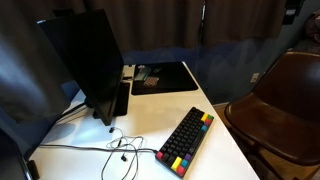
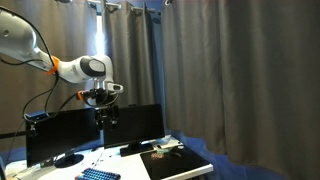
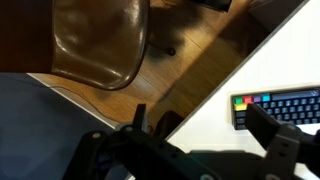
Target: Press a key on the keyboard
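While the fingers (image 3: 262, 126) hang spread, the keyboard (image 2: 98, 175) lies well below.

Arm (image 2: 28, 42): wearing smooth, rounded white shells, with an orange band showing at one joint.
Gripper (image 2: 103, 121): showing matte black throughout.

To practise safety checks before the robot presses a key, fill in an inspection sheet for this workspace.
Surface: white table, black mat at one end.
Job's things: keyboard lying flat near the table edge, untouched.
Clutter: monitor; small items on the mat, too small to identify.
Grippers: tool open, empty, raised above the table.
Cables: thin wires loose beside the keyboard.
Surroundings: brown chair, dark curtains, wooden floor.
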`<state>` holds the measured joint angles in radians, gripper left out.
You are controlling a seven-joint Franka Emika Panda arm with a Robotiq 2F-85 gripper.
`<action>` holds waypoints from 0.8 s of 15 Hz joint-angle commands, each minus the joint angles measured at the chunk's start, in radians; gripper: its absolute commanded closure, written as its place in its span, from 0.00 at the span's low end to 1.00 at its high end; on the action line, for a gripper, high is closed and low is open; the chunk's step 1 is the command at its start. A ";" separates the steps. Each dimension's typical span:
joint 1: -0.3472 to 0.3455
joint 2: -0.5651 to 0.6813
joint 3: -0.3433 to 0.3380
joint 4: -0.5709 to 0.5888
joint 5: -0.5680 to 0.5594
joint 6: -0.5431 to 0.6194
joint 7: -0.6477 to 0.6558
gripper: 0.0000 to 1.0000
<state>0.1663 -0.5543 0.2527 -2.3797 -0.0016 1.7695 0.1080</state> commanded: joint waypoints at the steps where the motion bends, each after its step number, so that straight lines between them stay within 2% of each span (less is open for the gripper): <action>1: 0.012 0.002 -0.010 0.002 -0.005 -0.002 0.005 0.00; 8: 0.012 0.002 -0.010 0.002 -0.005 -0.002 0.005 0.00; 12: 0.115 0.061 0.021 0.001 0.093 0.046 -0.091 0.00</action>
<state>0.2032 -0.5434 0.2534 -2.3800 0.0219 1.7747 0.0642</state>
